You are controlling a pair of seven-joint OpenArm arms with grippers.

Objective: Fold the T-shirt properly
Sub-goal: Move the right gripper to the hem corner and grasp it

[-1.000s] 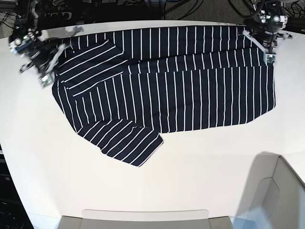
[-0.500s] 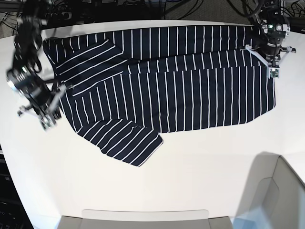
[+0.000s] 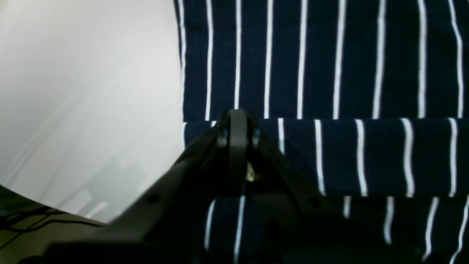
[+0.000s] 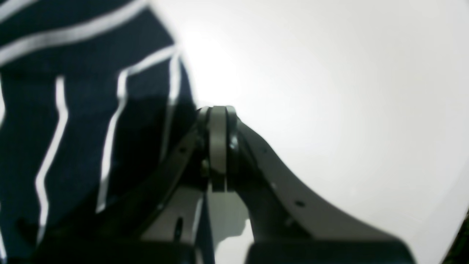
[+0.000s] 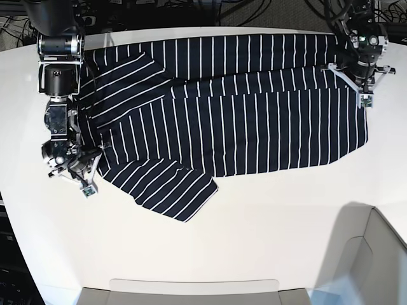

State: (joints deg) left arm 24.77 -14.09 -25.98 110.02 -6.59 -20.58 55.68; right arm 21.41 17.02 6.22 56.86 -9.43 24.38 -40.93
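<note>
The dark navy T-shirt [image 5: 241, 114] with thin white stripes lies spread on the white table [image 5: 254, 241], its top strip folded down over the body. One sleeve [image 5: 168, 190] sticks out at the lower left. My left gripper [image 5: 364, 100] is shut, its tip over the folded edge at the shirt's right side. In the left wrist view it [image 3: 238, 123] sits right at that fold of the shirt [image 3: 329, 73]. My right gripper [image 5: 89, 187] is shut over bare table just off the shirt's left edge. The right wrist view shows it [image 4: 218, 117] beside the fabric [image 4: 55, 110].
A grey bin [image 5: 375, 260] stands at the front right corner and a grey tray edge [image 5: 191, 289] runs along the front. Cables lie behind the table's far edge [image 5: 191, 9]. My right arm's links [image 5: 58, 63] hang over the shirt's top left corner.
My right gripper has moved from the shirt's top left corner down along its left edge to beside the lower sleeve. My left gripper has barely moved.
</note>
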